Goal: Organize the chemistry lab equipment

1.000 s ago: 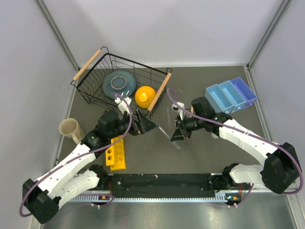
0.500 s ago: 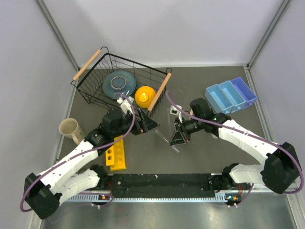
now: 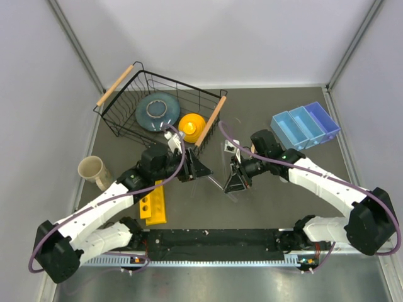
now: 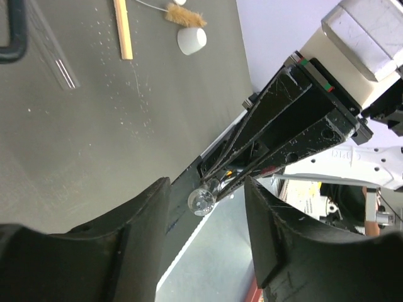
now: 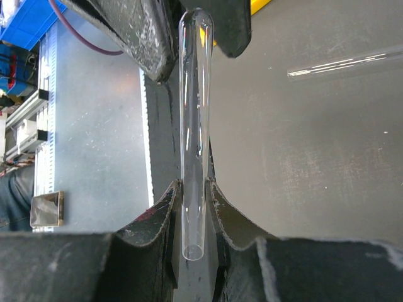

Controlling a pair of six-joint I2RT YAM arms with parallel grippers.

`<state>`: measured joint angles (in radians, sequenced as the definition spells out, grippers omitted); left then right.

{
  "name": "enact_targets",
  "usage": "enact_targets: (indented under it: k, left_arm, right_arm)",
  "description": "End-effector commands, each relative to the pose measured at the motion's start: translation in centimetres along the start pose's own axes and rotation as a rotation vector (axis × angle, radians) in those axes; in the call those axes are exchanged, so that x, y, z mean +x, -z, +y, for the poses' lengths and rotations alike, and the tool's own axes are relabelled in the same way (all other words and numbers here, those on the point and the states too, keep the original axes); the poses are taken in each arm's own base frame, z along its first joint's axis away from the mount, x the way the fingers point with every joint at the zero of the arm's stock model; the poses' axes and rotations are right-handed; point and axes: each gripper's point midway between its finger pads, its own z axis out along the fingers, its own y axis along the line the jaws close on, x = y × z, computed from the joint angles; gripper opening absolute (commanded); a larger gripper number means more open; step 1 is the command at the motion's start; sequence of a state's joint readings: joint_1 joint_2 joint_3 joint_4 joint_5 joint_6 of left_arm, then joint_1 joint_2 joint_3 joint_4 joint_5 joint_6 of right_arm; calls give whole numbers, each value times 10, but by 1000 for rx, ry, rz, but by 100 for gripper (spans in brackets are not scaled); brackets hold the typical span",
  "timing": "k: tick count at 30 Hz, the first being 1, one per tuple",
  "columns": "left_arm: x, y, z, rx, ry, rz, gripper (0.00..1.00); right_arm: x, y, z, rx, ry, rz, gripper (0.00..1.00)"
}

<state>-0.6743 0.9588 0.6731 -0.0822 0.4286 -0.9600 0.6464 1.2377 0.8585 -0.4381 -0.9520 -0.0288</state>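
Clear glass tube (image 5: 193, 126); pale wooden stick (image 4: 123, 28); brown brush (image 4: 186, 14); yellow rack (image 3: 154, 204); blue bins (image 3: 305, 124); black basket (image 3: 119, 123).

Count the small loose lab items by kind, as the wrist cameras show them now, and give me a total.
Glass tubes: 3 (held tube, two lying tubes)
Wooden stick: 1
Brush: 1
White round piece: 1 in view
Total: 6

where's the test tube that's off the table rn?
Right wrist view: test tube clamped in the right hand, rounded tip poking between the open fingers of the left hand. Top view: centre, between both hands.
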Motion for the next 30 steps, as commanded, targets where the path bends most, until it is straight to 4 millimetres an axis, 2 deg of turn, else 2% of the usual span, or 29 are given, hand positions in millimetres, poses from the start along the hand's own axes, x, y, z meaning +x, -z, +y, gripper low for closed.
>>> enact_targets:
  k: [1,3,4,6,7,10,12,13,14,15,16,17,18,20,22,23,26,27,30]
  left_arm:
    - [2,-1,-23,94,-31,25,52]
    - [5,-2,-24,99,-30,40,46]
    - [7,-2,-24,101,-30,48,39]
    - [8,-3,-23,100,-29,57,32]
    - [9,-2,-23,101,-32,57,24]
    - [9,-1,-21,98,-38,48,8]
    - [7,2,-23,105,-50,26,5]
    - [6,4,-20,94,-57,15,4]
    - [5,9,-22,96,-67,-2,4]
    - [10,12,-12,52,-59,10,4]
    - [7,15,-3,7,-82,-18,3]
    - [6,23,-2,-10,-102,-40,3]
    - [14,30,18,-109,-88,-21,3]
    - [0,50,37,-247,-148,-114,3]
    - [1,76,62,-408,-175,-129,3]
    - [-14,93,72,-497,-200,-219,3]
    - [-22,133,83,-659,-240,-267,3]
    - [-31,147,90,-734,-258,-312,3]
    - [-46,175,90,-842,-293,-382,3]
  right_arm:
    - [-21,2,14,-43,93,-31,14]
    - [-20,1,14,-43,90,-30,14]
    - [-20,1,13,-43,90,-29,14]
    - [-19,0,14,-45,92,-23,14]
    - [-18,0,14,-46,91,-20,14]
    - [-18,0,14,-46,96,-16,15]
    - [-18,-1,13,-45,109,-11,19]
    - [-15,0,13,-45,106,0,27]
    - [-17,1,14,-44,122,1,46]
    - [-17,2,11,-34,157,4,57]
    - [-15,3,11,-31,175,14,67]
    - [-14,6,12,-26,189,29,84]
    - [-14,9,6,-5,236,38,89]
    - [-15,16,2,22,259,41,96]
    - [-20,26,-7,49,269,15,98]
    - [-21,29,-9,53,268,4,98]
    - [-25,41,-15,61,263,-42,98]
    - [-25,46,-17,73,261,-52,99]
    - [-25,49,-18,82,270,-61,99]
